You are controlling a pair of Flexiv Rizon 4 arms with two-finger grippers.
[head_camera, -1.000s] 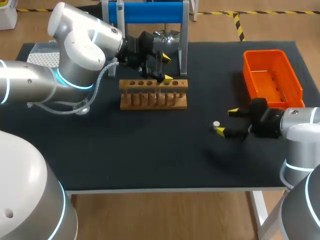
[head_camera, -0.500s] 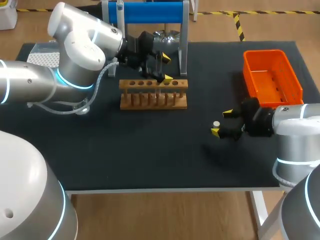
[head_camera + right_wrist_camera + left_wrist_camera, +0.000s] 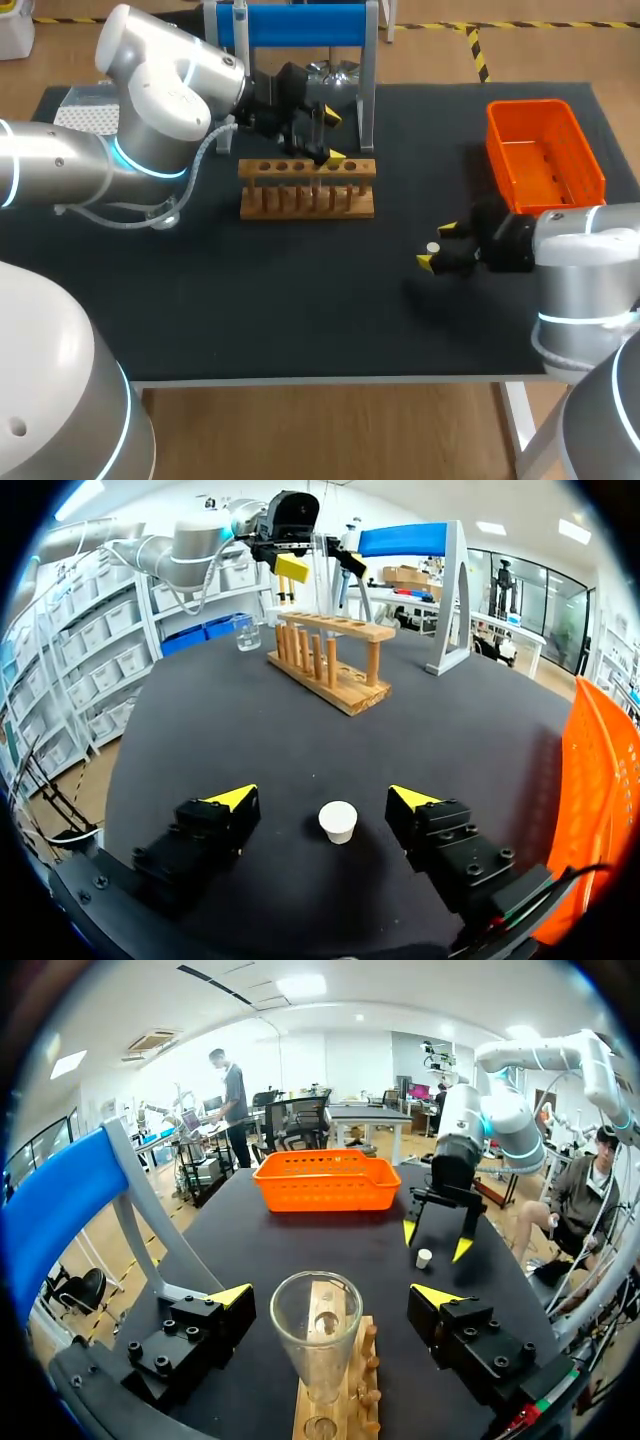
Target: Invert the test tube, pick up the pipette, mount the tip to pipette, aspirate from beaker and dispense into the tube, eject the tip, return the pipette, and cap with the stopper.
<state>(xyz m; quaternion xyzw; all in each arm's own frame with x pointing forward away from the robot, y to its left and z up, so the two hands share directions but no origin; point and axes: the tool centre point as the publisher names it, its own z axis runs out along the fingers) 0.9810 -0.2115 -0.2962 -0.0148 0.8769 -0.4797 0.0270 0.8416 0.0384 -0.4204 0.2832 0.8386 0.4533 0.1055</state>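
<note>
Head view: black table.
- Item 1, wooden rack: stands far of the table's centre.
- Item 2, blue-barred stand: at the far edge, behind the rack.
- Item 3, orange basket: at the far right.
- Item 4, left gripper: above the right part of the rack.
- Item 5, right gripper: low over the table, right of centre and near the basket's near end.
- Item 6, white stopper: on the table between the right gripper's yellow tips.

Left wrist view:
- Test tube: upright in the rack with its open mouth up. It stands between the left gripper's fingers, which are spread with a gap on each side, so neither touches the glass.

Right wrist view:
- The stopper sits upright on the cloth between the right gripper's fingers. The fingers are wide apart and clear of it on both sides.
- Beaker: stands just past the rack's far-left end.
</note>
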